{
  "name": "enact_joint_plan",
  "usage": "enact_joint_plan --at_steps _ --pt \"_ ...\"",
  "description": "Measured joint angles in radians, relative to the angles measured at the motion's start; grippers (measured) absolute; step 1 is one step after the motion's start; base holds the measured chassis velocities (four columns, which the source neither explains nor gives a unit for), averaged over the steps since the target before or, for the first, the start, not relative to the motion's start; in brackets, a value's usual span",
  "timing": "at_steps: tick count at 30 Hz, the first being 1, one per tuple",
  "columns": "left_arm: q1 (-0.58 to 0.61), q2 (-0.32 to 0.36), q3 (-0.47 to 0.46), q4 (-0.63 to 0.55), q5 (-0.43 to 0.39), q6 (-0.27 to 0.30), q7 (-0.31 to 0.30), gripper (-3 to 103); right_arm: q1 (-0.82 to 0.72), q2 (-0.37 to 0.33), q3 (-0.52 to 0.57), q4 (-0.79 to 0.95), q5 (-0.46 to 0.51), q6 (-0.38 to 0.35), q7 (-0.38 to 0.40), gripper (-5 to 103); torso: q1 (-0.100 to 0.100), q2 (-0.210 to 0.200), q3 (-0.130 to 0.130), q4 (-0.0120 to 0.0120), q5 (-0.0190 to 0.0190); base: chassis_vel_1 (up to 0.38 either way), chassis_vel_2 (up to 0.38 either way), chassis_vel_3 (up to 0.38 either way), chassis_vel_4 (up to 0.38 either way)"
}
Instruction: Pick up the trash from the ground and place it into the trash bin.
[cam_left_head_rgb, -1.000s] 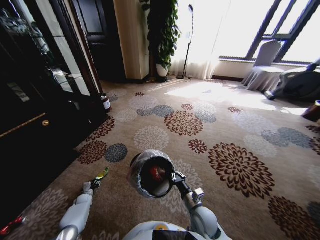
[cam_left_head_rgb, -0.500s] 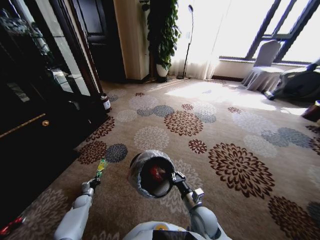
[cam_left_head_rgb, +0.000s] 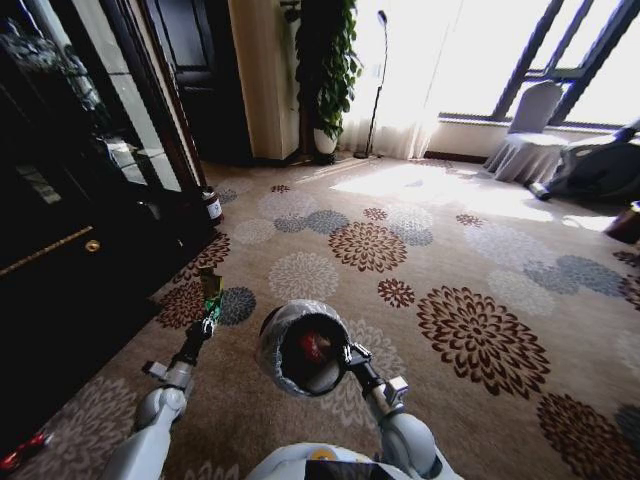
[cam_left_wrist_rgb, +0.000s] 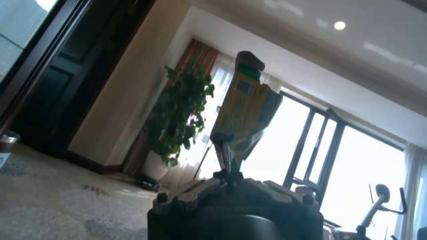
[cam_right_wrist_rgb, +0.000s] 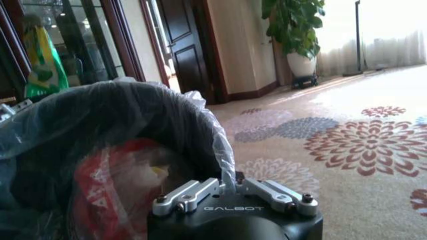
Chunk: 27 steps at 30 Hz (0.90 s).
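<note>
My left gripper (cam_left_head_rgb: 208, 308) is shut on a green-yellow wrapper (cam_left_head_rgb: 210, 284), held upright in the air to the left of the trash bin (cam_left_head_rgb: 268, 345). In the left wrist view the wrapper (cam_left_wrist_rgb: 245, 105) stands straight up out of the left gripper (cam_left_wrist_rgb: 227, 152). The bin is a small black bucket with a translucent bag. My right gripper (cam_left_head_rgb: 346, 353) is shut on its rim and holds it off the carpet in front of me. A red-and-white wad (cam_right_wrist_rgb: 107, 175) lies inside the bin (cam_right_wrist_rgb: 193, 125), and the right gripper (cam_right_wrist_rgb: 227, 184) pinches the bag's edge. The wrapper (cam_right_wrist_rgb: 41, 60) shows beyond the bin.
A dark glass-fronted cabinet (cam_left_head_rgb: 60, 220) runs along the left. A small can (cam_left_head_rgb: 212, 205) stands on the carpet by its corner, and something red (cam_left_head_rgb: 22, 452) lies at the lower left. A potted plant (cam_left_head_rgb: 325, 90), a covered chair (cam_left_head_rgb: 528, 135) and an exercise machine (cam_left_head_rgb: 600, 165) stand far off.
My left arm has raised the wrapper off floor level and carried it forward and up; it now stands upright. The bin and right arm have not moved.
</note>
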Motion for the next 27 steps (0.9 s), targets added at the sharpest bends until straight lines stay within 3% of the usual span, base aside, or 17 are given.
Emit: enact_joint_plan --at_steps 1,5,10,16,27 --pt "0.0 0.0 0.0 0.0 0.0 0.0 0.0 0 0.0 0.0 0.0 0.0 0.0 0.0 0.0 1 0.0 0.0 0.0 0.0 0.0 0.0 0.0 0.0 0.0" --pt "0.064 -0.028 -0.001 -0.194 -0.021 0.024 0.016 0 0.0 0.0 0.0 0.0 0.0 0.0 0.0 1 0.0 0.0 0.0 0.0005 -0.0004 0.0 0.0 0.0 0.0" --pt "0.106 -0.041 0.014 -0.292 -0.027 0.039 0.021 0 0.0 0.0 0.0 0.0 0.0 0.0 0.0 1 0.0 0.0 0.0 0.0006 -0.0002 0.0 0.0 0.0 0.0" --pt "0.113 -0.043 0.027 -0.324 -0.013 0.046 0.022 0 0.033 -0.008 -0.009 -0.024 0.003 -0.004 0.003 1 0.0 0.0 0.0 0.0003 -0.0004 0.0 0.0 0.0 0.0" --pt "0.119 -0.031 0.028 -0.426 -0.035 0.088 0.036 0 0.347 -0.093 -0.081 -0.262 0.036 -0.083 0.062 1 0.0 0.0 0.0 0.0006 -0.0001 0.0 0.0 0.0 0.0"
